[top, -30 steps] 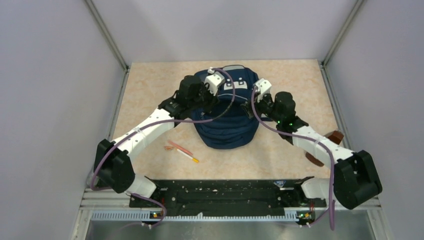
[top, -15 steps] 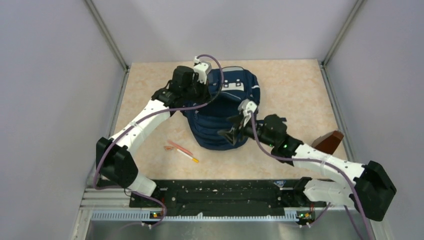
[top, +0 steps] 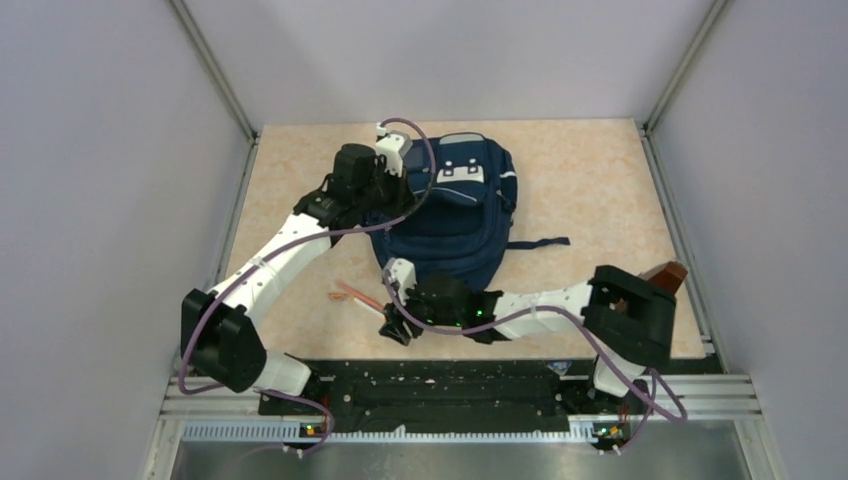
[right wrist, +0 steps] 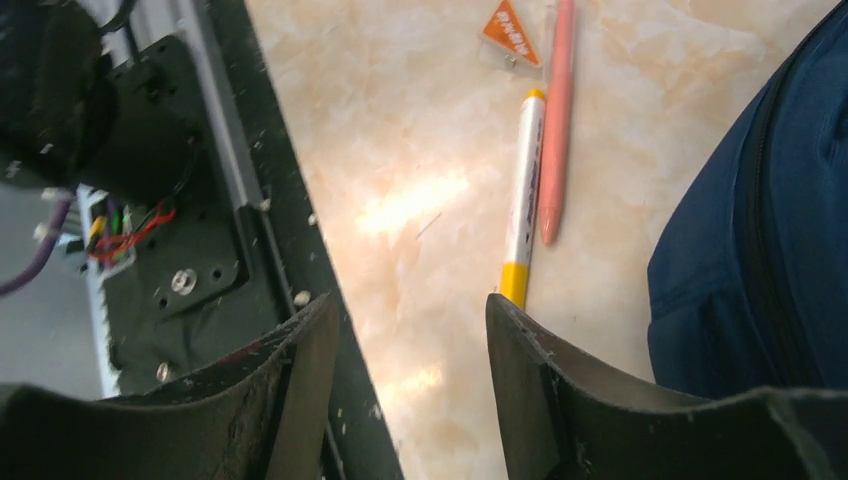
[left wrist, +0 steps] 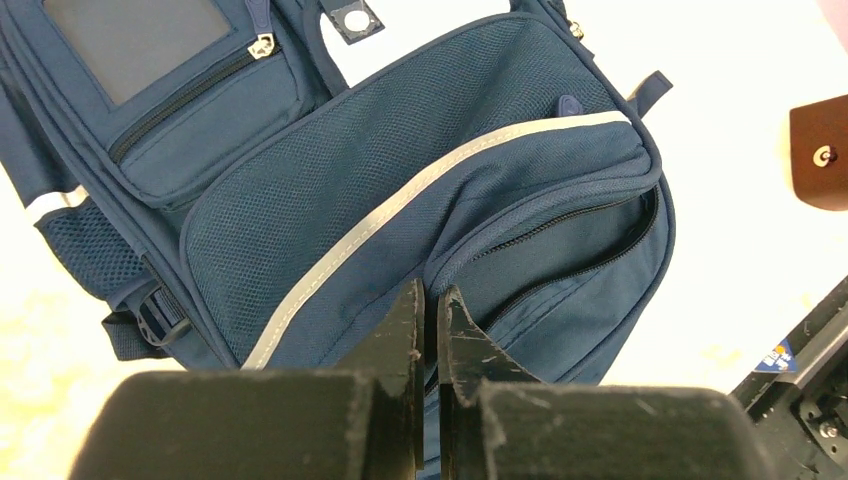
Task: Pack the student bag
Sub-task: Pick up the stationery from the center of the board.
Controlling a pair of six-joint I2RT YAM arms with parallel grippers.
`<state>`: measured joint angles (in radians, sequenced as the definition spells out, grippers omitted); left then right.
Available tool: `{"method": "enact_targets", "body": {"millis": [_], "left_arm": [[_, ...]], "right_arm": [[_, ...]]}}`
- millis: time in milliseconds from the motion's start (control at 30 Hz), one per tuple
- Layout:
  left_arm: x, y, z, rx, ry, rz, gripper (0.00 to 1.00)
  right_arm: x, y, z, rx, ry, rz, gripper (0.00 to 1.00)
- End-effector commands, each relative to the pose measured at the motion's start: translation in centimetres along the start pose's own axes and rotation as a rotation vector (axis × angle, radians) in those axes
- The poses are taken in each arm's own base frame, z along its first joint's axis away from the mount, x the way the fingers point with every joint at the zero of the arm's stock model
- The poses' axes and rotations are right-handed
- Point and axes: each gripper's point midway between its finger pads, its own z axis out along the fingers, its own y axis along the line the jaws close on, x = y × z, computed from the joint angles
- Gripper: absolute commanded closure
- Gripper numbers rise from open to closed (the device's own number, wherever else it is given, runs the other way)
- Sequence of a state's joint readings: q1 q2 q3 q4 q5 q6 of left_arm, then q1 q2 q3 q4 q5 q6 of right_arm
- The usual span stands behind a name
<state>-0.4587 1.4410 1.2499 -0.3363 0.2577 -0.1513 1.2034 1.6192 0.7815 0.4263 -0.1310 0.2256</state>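
Student bag (top: pixel 455 225) lies on worktop (top: pixel 590 180), toward far side. My left hand (left wrist: pixel 428 300) over bag's left part. Pens (top: pixel 362 298) side by side on worktop, near-left of bag. My right hand (right wrist: pixel 410 320) just before pens, beside bag's near edge.

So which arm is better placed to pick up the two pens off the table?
Right. The right gripper is open and low over the table, with the white-and-yellow pen and pink pen just ahead of it. The left gripper is shut, up over the student bag, farther from them.
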Motion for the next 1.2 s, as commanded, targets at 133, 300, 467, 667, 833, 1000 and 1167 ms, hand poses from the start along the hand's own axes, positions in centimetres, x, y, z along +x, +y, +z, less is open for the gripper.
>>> {"method": "enact_targets", "body": {"millis": [133,300,467,667,833,1000,1167], "left_arm": [[-2.6,0.5,-1.8,-0.031,-0.160,0.033,1.00],[-2.4,0.1,-1.4,-0.006,-0.147,0.013,1.00],[-2.0,0.3,-1.4,-0.013,-0.141,0.009,1.00],[-2.2,0.4,-1.9,-0.025,-0.152,0.017,1.00],[-2.3,0.5,-2.1,-0.034,-0.157,0.027,1.00],[-2.4,0.5,-2.4,-0.037,-0.160,0.032,1.00],[-2.5,0.5,-2.6,-0.042,-0.162,0.039,1.00]], "right_arm": [[1.7,-3.0,4.5,0.232,0.156,0.005,0.52],[3.6,-4.8,4.8,0.319,0.238,-0.059,0.54],[4.3,-5.3,4.9,0.330,0.278,-0.091,0.57],[5.5,-5.4,5.4,0.317,0.320,-0.108,0.68],[6.2,-4.8,5.5,0.275,0.342,-0.126,0.87],[5.2,-4.3,4.2,0.251,0.324,-0.141,1.00],[3.4,-3.1,1.4,0.209,0.290,-0.157,1.00]]}}
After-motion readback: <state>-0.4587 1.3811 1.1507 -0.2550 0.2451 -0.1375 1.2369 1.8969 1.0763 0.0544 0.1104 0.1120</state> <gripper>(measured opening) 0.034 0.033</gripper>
